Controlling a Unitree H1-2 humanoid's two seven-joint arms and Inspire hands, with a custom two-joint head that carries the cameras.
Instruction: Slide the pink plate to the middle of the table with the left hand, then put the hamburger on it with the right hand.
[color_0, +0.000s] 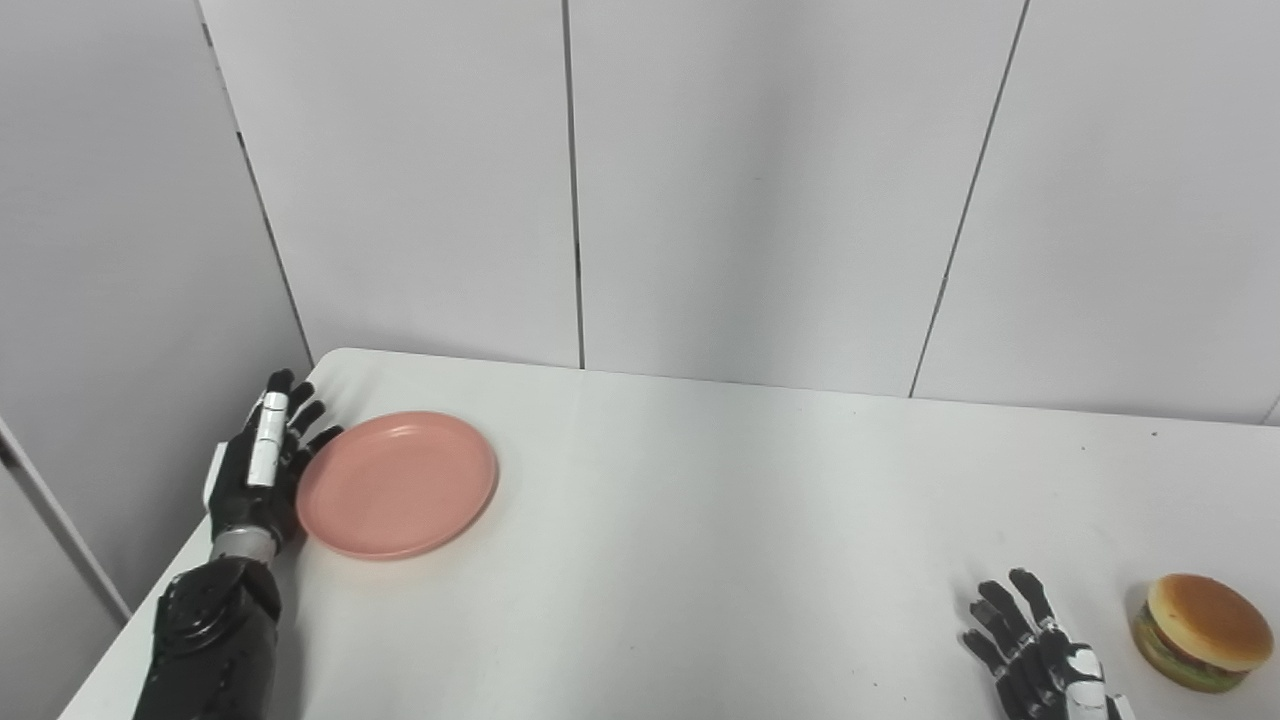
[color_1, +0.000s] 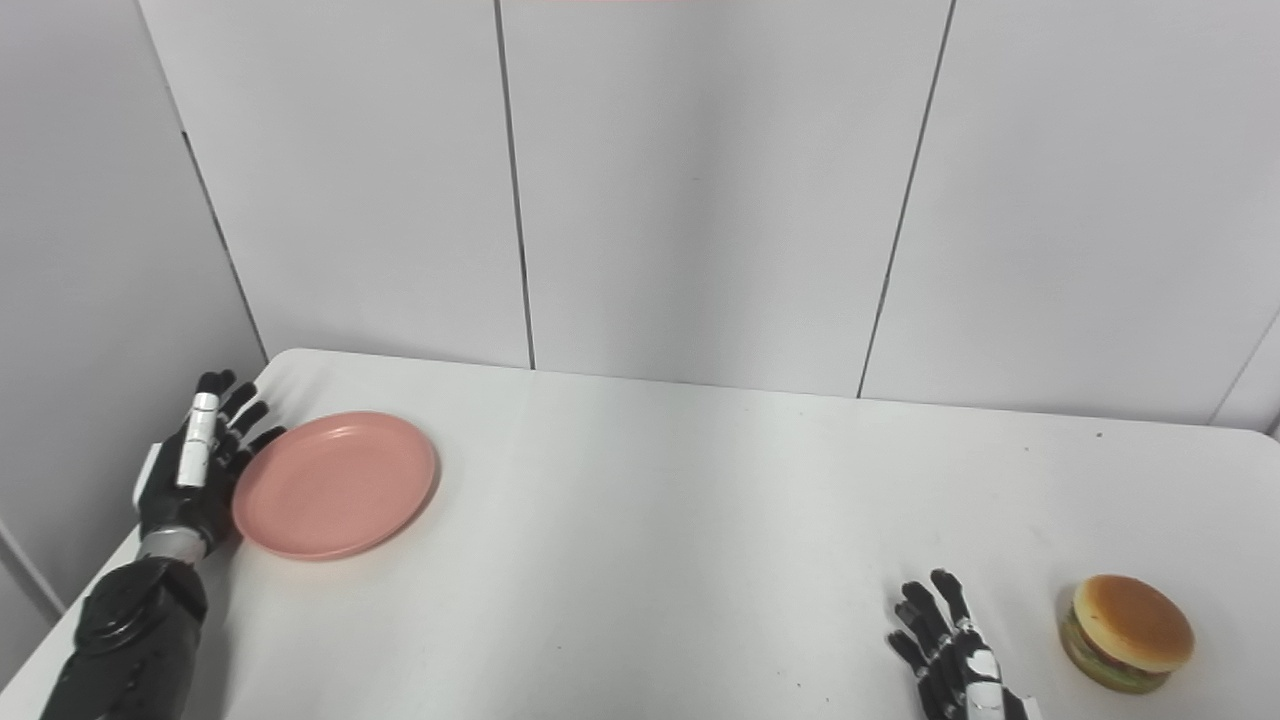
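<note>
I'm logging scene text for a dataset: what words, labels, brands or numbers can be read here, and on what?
None: no readable text in either view.
The pink plate, hamburger, table and wall panels are all plain.
The white patches on the left hand and right hand carry no legible markings.

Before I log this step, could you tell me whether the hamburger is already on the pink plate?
No, the hamburger sits on the table near the right hand, far from the empty pink plate.

left hand (color_0: 262, 470) open, right hand (color_0: 1040, 655) open, fingers spread
</note>
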